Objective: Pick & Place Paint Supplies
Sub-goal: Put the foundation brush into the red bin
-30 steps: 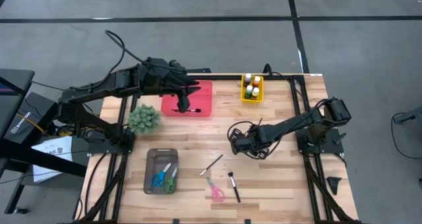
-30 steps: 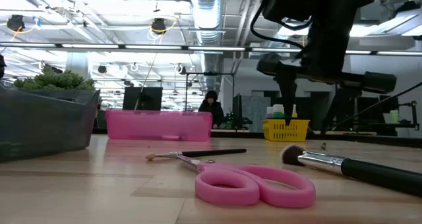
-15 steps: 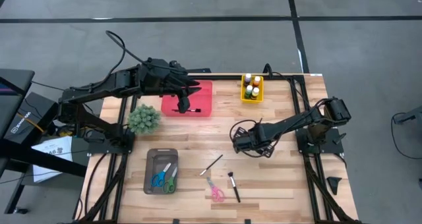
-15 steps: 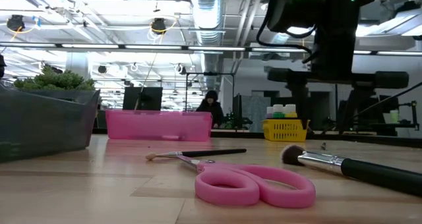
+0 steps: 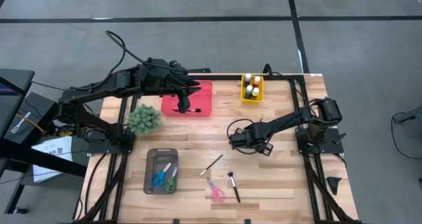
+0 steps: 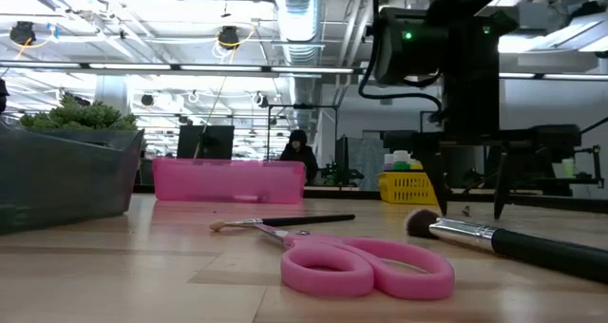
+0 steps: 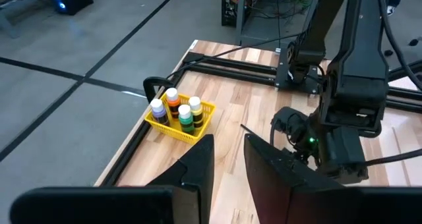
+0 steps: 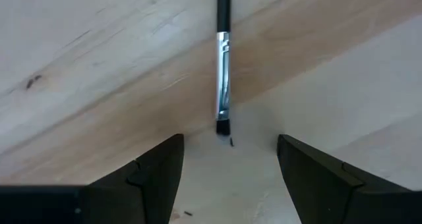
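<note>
The left hand (image 5: 188, 100) hangs over the pink tray (image 5: 202, 92) at the far side of the bench (image 5: 277, 178). From above its fingertips merge into the dark arm, and a short dark object lies under it in the tray, too small to name. In the left wrist view its two fingers (image 7: 198, 168) stand a narrow gap apart with nothing visible between them. The right hand (image 6: 470, 185) is down near the bench's middle. In the low view its fingers (image 6: 501, 182) spread wide, their tips close to the wood. In the right wrist view they frame the bristle tip of a thin paintbrush (image 8: 223, 72) lying flat, its handle cut off at the picture's edge; nothing is gripped.

The bench is pale wood planks with black rails. On it stand a yellow basket (image 5: 252, 97) of paint bottles (image 5: 250, 89) at the far edge, a fuzzy green plant (image 5: 144, 118), and a grey tray (image 5: 161, 171) holding blue and green scissors. Nearer the front lie another thin brush (image 5: 211, 164), pink scissors (image 5: 214, 190) and a thick-handled brush (image 5: 233, 186). Beyond the bench the low view shows a ceiling with ducts and lamps and a person (image 6: 297, 157) in dark clothing far off.

Compared with a second ago, the right hand has turned and come lower, its fingers now pointing down. The left hand has barely moved.
</note>
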Controlling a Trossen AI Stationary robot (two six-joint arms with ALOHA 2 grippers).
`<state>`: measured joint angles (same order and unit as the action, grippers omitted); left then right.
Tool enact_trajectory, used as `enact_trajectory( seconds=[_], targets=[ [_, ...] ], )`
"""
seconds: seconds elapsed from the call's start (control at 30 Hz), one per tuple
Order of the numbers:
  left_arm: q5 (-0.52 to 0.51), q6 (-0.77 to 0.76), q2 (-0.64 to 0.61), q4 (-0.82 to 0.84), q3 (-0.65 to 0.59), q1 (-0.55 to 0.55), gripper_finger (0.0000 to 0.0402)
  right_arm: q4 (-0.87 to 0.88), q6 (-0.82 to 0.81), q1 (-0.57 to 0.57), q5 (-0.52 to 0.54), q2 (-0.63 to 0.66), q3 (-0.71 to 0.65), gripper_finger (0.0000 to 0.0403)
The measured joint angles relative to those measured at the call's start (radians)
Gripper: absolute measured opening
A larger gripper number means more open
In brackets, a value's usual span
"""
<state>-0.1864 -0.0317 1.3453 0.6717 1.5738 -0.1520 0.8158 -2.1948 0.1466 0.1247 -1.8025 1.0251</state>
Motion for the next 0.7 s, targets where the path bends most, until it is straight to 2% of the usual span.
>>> enact_trajectory(
  seconds=[0.27,0.7],
  targets=[
    [0.0,-0.002,0.0,0.001,0.0,0.0,0.0076,0.019,-0.004,-0.005,0.004,-0.009,0.003,0.0227],
    [0.0,-0.002,0.0,0.001,0.0,0.0,0.0076,0.035,0.037,-0.031,0.018,-0.012,0.001,0.0114]
  ],
)
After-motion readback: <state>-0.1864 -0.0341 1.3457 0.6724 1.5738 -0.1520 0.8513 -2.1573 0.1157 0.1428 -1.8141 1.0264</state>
